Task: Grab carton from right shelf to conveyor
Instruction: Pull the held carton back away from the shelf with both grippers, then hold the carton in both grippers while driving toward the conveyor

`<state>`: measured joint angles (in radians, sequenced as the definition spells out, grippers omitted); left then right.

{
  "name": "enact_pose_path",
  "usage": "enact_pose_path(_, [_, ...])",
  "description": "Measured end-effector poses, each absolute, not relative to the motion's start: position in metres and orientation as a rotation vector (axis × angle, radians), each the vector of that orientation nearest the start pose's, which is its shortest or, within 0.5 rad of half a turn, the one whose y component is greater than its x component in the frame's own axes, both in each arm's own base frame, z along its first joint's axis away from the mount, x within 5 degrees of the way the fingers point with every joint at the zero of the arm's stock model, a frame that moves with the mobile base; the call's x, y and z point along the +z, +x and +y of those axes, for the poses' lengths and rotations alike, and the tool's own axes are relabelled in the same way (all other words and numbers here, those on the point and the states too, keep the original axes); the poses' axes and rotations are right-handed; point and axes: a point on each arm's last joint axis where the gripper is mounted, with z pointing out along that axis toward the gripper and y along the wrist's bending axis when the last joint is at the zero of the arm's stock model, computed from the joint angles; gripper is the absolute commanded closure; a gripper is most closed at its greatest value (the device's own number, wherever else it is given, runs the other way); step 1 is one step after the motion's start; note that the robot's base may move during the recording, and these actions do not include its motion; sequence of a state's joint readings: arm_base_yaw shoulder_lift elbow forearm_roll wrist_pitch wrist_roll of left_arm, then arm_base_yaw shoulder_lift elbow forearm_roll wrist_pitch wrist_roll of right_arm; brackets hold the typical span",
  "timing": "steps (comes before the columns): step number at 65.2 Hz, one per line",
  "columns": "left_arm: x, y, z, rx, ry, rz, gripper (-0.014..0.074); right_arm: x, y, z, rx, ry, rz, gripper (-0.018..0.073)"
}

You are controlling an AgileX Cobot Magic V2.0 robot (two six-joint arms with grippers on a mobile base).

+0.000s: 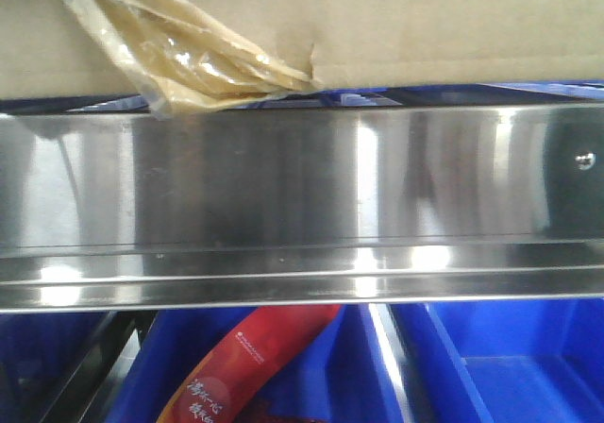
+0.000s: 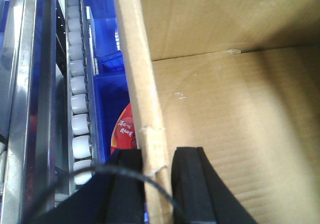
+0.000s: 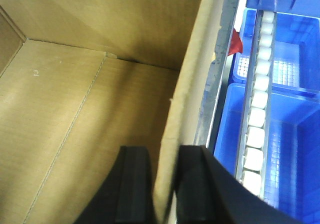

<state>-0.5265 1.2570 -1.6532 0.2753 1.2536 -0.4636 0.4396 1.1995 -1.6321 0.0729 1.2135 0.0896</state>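
The carton (image 1: 453, 26) is plain brown corrugated cardboard with a matte surface. Its inner floor is ribbed with fine flutes and crossed by fold creases. A crumpled wad of yellowish clear tape (image 1: 189, 59), glossy and wrinkled, hangs from its bottom seam. The carton is held up off the right shelf (image 1: 283, 187), its lower edge just above the shelf's broad front face. That face is polished, mirror-like stainless steel with stepped ridges along the bottom and a small round screw head (image 1: 585, 160) near its right end. Rows of small white rollers (image 2: 80, 109) run beside the carton.

Below, smooth blue plastic bins (image 1: 510, 366) hold a glossy red packet (image 1: 255, 366) printed with white Chinese characters too blurred to read.

The left end effector (image 2: 157, 184) pinches one side wall of the carton between flat black fingers (image 2: 190, 184), one inside and one outside. The right end effector (image 3: 164, 184) clamps the opposite wall in the same way.
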Motion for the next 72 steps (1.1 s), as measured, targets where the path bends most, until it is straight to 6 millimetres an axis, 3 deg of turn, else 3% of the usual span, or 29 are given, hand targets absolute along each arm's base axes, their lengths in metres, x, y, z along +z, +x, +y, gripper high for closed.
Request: enact_pose_path(72, [0.4801, 0.2056, -0.0921, -0.159, 0.043, 2.298, 0.0614, 0.486, 0.1876, 0.0951, 0.37, -0.405, 2.249, 0.0619])
